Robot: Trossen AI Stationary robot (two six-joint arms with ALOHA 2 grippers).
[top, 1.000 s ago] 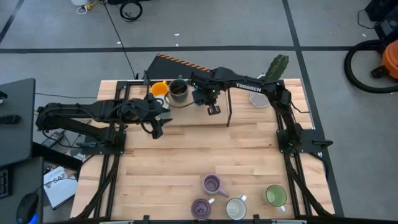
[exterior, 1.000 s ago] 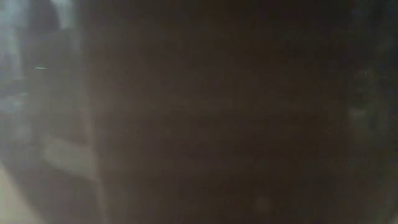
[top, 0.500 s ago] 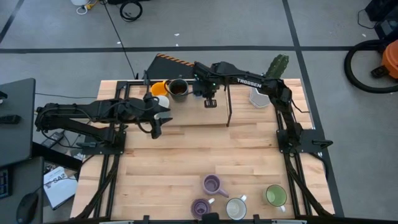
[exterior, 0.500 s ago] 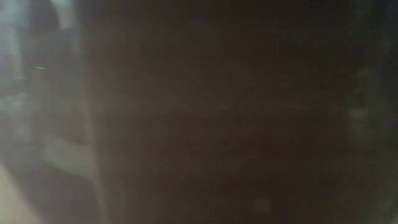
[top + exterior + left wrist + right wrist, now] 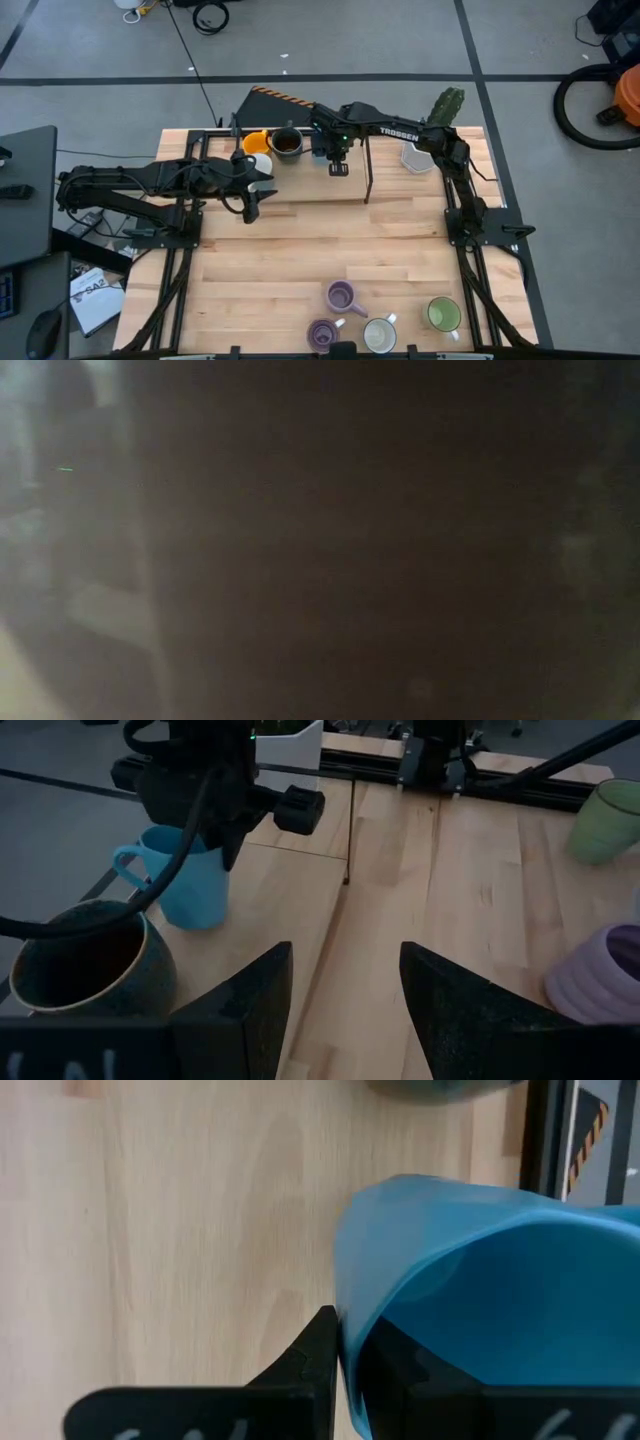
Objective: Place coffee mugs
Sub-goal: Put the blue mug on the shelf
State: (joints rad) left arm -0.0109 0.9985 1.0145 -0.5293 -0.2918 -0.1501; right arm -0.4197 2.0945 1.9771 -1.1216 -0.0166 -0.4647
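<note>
While the right pincer [image 5: 345, 1370] pinches the blue mug's [image 5: 480, 1300] thin rim at the counter's [image 5: 330, 240] far edge beside the brown mug [image 5: 287, 145], a slip could topple it; left pincer [image 5: 340, 1000] waits wide.

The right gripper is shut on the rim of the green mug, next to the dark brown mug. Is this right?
No. The right gripper is shut on the rim of the blue mug, as the right wrist view shows. The dark brown mug does stand next to it.

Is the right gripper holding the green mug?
No, the right gripper is shut on the rim of the blue mug; the green mug sits alone at the table's near edge.
</note>
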